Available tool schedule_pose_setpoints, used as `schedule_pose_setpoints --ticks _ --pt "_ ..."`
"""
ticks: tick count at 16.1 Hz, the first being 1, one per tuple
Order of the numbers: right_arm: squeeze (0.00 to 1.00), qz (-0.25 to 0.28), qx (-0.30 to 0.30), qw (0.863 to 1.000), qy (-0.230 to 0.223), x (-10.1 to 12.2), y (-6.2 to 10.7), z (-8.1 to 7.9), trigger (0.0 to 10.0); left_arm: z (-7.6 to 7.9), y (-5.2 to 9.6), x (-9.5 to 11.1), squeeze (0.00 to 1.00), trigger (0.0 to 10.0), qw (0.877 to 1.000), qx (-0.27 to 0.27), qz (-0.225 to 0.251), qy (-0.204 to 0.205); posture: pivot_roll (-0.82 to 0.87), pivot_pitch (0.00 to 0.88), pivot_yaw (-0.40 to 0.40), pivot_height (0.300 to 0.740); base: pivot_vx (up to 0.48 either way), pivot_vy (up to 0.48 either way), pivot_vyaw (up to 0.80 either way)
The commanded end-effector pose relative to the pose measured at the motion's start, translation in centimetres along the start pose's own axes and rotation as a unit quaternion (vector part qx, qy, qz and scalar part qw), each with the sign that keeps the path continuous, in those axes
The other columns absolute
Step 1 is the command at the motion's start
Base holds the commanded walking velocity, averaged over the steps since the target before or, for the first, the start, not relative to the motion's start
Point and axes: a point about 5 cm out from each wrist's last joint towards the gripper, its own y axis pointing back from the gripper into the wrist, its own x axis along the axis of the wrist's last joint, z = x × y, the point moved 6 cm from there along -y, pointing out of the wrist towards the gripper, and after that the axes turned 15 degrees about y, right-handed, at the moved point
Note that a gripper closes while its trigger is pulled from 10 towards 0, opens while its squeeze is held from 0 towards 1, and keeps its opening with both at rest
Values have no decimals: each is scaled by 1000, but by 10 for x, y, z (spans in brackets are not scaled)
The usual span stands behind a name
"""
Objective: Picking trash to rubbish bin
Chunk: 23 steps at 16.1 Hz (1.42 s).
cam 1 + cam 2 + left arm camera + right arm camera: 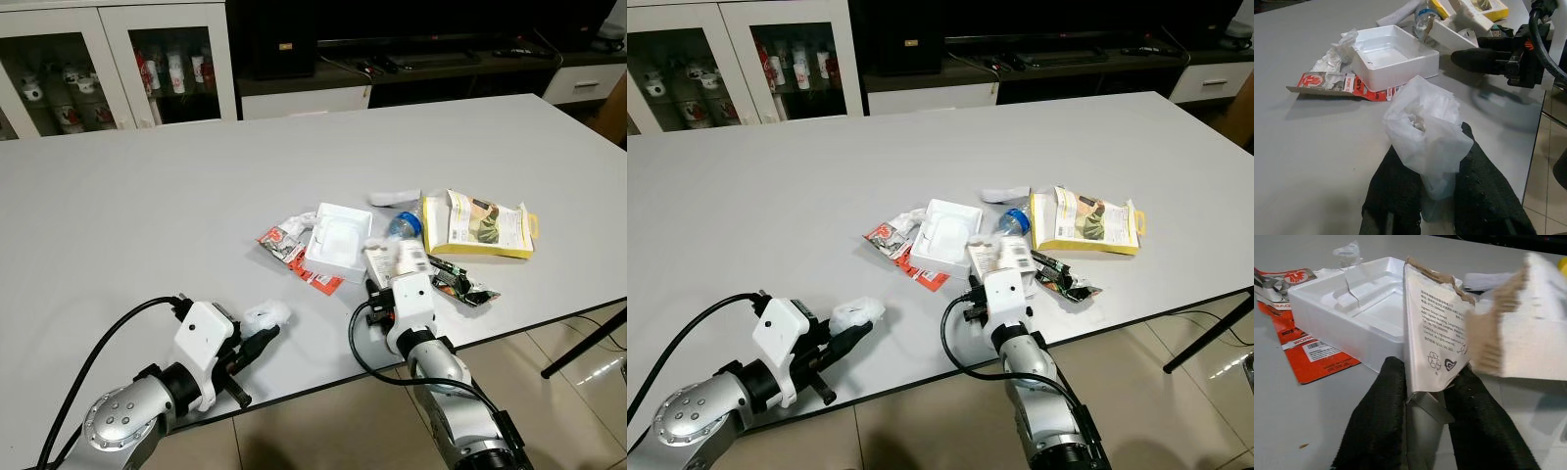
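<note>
Grey table [196,196], white glass-fronted cabinet [118,59] behind, tiled floor [578,362]

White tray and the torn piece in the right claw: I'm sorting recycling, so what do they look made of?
White tray: apparently moulded foam or thin plastic, matte, with a crack in its wall. Torn piece: cardboard, printed white face, brown fibrous torn edge.

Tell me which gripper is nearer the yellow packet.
Right. The right gripper, holding torn cardboard, sits just beside the yellow packet; the left gripper, holding a tissue, is far across the table.

Table [147,215] lies open leftward; white tray [333,240] crowds the litter.
</note>
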Motion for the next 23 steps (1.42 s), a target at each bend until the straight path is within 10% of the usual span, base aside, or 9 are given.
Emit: schedule_pose_setpoints --ticks 1,13,19,21,23 --pt "0 8 -19 1000 -12 4 1 8 0 4 -3 5 0 10000 1000 -13 2 -9 101 0 -22 740 0 0 0" --pt "0 107 -54 993 -11 77 42 21 0 -5 -5 24 0 10000 998 11 60 35 34 0 11 740 0 0 0" --pt "0 115 -126 985 19 92 49 57 0 -38 -24 34 0 10000 987 120 88 57 21 0 6 740 0 0 0" --pt "0 119 -142 979 79 97 45 71 10000 -51 -33 54 0 10000 977 165 130 44 20 0 1 740 0 0 0" --pt "0 120 -154 977 87 100 45 79 10000 -45 -38 66 0 10000 976 154 150 46 12 0 3 740 0 0 0"
